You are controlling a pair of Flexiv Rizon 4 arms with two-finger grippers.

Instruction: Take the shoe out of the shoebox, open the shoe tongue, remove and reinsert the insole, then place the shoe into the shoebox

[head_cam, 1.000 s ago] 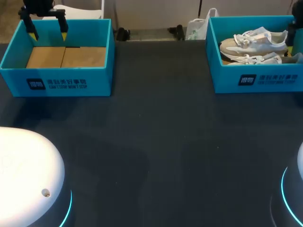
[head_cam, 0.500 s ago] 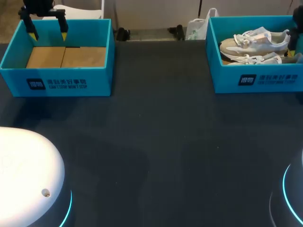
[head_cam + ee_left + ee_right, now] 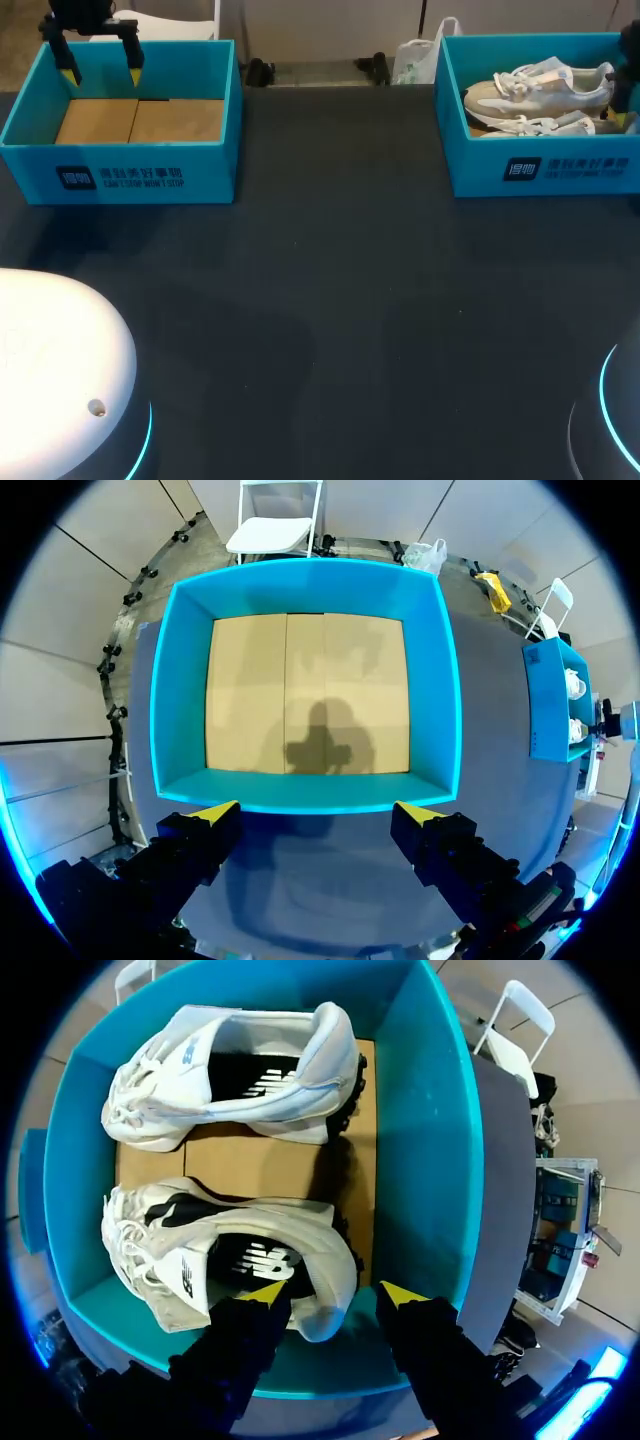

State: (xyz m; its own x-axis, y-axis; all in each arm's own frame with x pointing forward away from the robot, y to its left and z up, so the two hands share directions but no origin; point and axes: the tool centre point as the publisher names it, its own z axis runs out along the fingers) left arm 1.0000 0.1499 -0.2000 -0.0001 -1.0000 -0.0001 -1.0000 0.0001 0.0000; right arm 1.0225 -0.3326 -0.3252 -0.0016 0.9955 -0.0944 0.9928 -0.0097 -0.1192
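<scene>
Right hand (image 3: 332,1295) spread, fingers straddling heel of nearer shoe (image 3: 200,1250), gap showing at one finger. Nearer shoe and second shoe (image 3: 220,1075) lie side by side in right shoebox (image 3: 425,1160) on counter (image 3: 340,300). Left hand (image 3: 315,812) spread wide, hovering above near wall of left shoebox (image 3: 180,680).
</scene>
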